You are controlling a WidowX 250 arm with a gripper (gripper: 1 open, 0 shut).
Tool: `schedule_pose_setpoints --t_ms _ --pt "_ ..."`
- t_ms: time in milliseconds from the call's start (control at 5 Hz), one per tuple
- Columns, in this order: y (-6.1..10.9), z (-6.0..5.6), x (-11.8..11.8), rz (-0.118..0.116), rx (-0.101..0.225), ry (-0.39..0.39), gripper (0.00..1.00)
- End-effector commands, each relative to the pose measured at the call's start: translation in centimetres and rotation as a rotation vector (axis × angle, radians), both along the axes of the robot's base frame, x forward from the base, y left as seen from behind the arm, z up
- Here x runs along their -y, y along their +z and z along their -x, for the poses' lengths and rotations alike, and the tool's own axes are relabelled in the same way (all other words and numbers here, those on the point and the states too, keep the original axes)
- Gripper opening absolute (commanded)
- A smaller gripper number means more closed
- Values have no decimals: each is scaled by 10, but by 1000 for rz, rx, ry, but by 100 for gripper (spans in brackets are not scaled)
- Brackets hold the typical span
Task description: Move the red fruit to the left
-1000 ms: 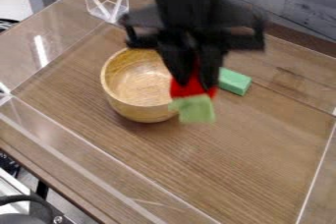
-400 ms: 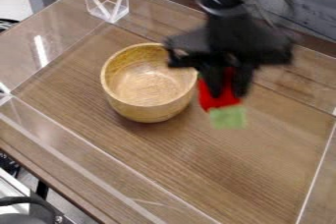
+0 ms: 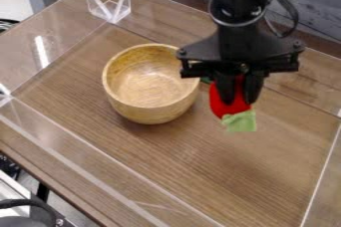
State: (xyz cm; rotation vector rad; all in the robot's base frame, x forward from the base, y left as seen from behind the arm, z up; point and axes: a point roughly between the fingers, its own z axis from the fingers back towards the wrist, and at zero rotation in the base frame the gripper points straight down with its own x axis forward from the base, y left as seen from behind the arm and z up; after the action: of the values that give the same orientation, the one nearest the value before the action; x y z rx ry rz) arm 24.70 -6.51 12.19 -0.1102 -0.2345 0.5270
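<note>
Red fruit (image 3: 228, 100) is pinched in your gripper (image 3: 234, 94), green cap down, hanging over the table (image 3: 160, 161) right of the bowl (image 3: 147, 83).

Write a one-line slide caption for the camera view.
End effector holding the red fruit above the wooden table, right of the wooden bowl.

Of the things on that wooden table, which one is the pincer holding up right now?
The red fruit, gripped in the black pincer with its green leafy cap hanging below. The wooden bowl sits untouched on the table, to the left in the picture.
</note>
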Motion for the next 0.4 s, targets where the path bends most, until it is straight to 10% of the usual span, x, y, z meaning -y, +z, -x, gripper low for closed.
schedule_pose_setpoints --t_ms 0,200 --pt "30 -10 -1 30 57 52 0" --pt "43 -8 -2 46 56 95 0"
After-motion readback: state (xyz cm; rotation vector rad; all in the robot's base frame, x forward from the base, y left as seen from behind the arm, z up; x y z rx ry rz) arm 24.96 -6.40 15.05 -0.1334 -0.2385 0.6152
